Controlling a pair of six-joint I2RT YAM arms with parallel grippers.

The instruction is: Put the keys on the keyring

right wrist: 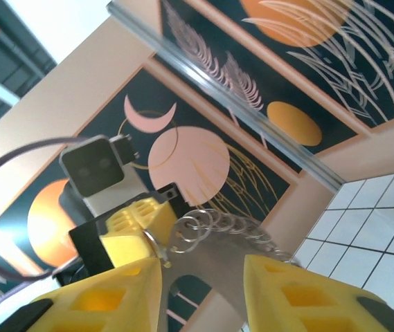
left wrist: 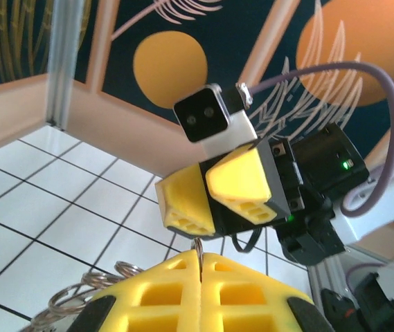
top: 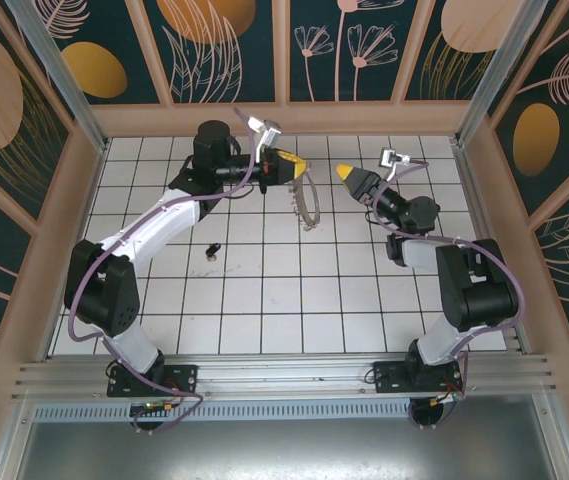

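Note:
My left gripper (top: 294, 165) is raised over the back of the tiled floor, shut on the top ring of the keyring (top: 311, 205). The keyring is a silvery chain of small rings that hangs down in a curve. In the left wrist view the yellow fingertips (left wrist: 183, 266) pinch one ring, and more rings (left wrist: 86, 290) trail off to the left. My right gripper (top: 349, 177) faces it from the right, open, with a clear gap between its fingers (right wrist: 287, 277). The keyring (right wrist: 231, 228) hangs just beyond that gap. The keys (top: 212, 248), a tiny dark piece, lie on the floor at left centre.
Low beige walls (top: 284, 118) with patterned panels above close in the white tiled floor (top: 284, 300). An aluminium rail (top: 284, 375) along the near edge carries both arm bases. Purple cables (top: 164, 215) loop along the left arm.

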